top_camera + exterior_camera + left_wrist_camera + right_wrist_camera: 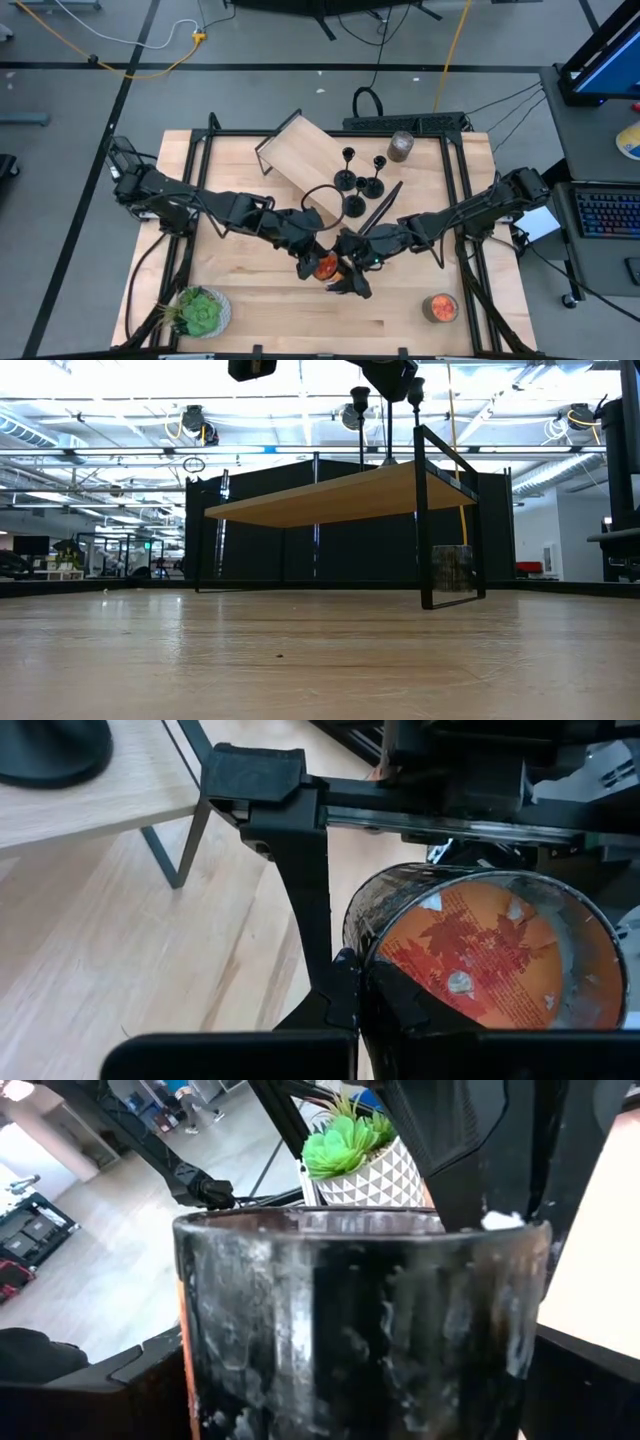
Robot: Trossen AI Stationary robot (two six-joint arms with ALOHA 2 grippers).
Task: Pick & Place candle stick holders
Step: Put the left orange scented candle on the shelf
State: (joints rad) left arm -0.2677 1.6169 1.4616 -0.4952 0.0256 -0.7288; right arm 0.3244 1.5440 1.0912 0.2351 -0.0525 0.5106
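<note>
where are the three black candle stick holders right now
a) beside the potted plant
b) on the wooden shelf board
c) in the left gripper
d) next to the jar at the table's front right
b) In the high view all three candle stick holders stand on the wooden shelf, away from both grippers, which meet at an orange-topped jar instead: the left gripper and right gripper flank it.

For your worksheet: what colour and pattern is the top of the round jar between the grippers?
Orange-red with a leaf print, clearest in the left wrist view.
</note>
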